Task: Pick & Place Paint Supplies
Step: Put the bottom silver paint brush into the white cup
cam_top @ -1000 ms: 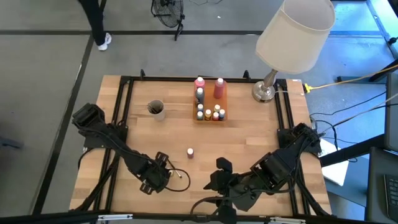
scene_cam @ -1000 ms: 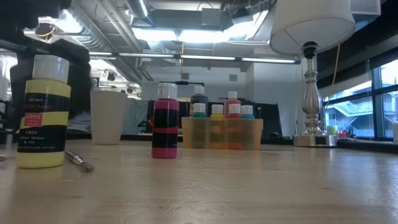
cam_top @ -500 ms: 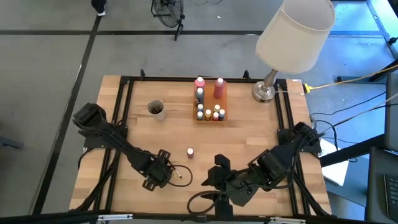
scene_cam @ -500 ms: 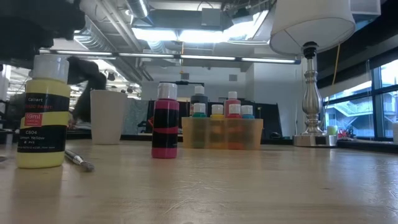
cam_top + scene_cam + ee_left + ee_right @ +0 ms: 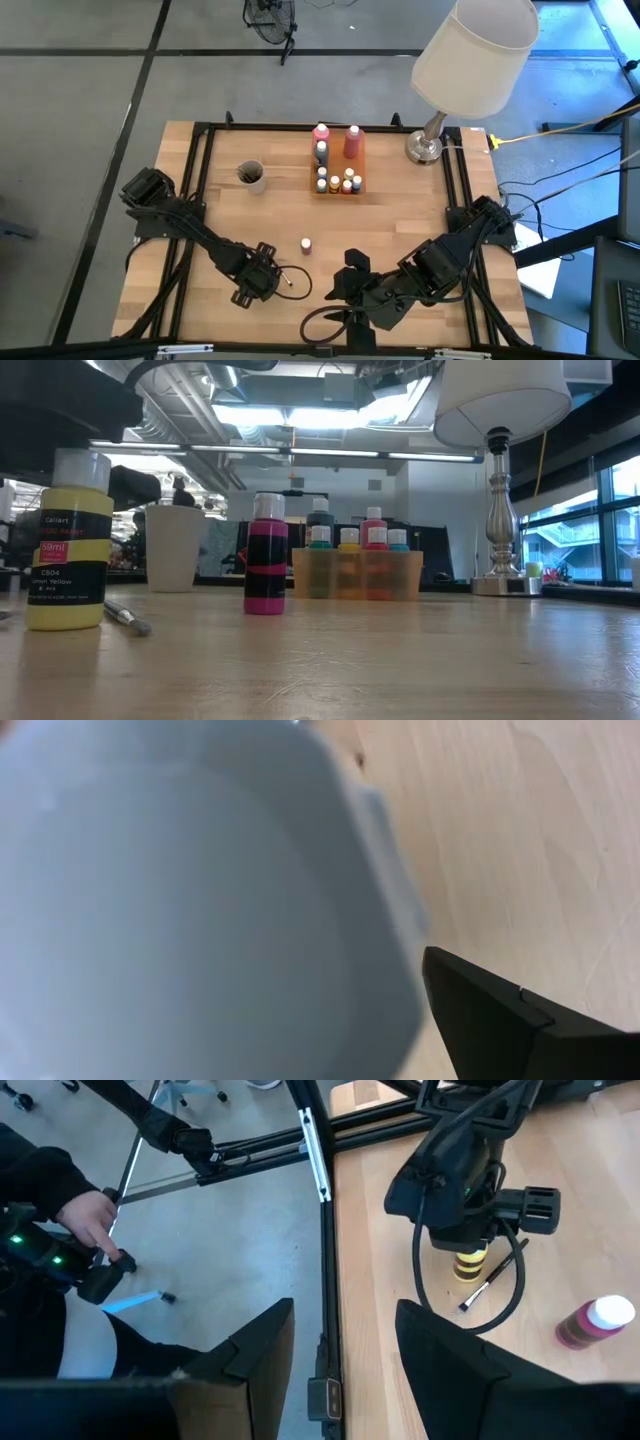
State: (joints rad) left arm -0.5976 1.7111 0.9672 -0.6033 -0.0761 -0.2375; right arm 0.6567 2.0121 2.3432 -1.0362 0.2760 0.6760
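A yellow paint bottle point(image 5: 68, 550) with a white cap point(image 5: 190, 910) stands upright near the table's front left. My left gripper point(image 5: 256, 280) hangs open right above it, pointing down; one finger point(image 5: 510, 1020) stands beside the cap with bare wood between them. A thin dark brush point(image 5: 291, 281) lies flat beside the bottle. A small pink bottle point(image 5: 306, 244) stands mid-table. An orange tray point(image 5: 338, 168) at the far middle holds several small bottles and taller ones. My right gripper point(image 5: 345, 1370) is held high over the front edge, open, with nothing between its fingers.
A white cup point(image 5: 250, 175) stands at the far left. A lamp with a white shade point(image 5: 472, 55) has its metal base point(image 5: 424, 149) at the far right corner. A black frame point(image 5: 200, 160) rims the table. A person's hand point(image 5: 90, 1215) shows on the floor side.
My left gripper has moved a little toward the table's right edge and sunk lower over the yellow bottle, staying open. The bottle and the brush have kept their places.
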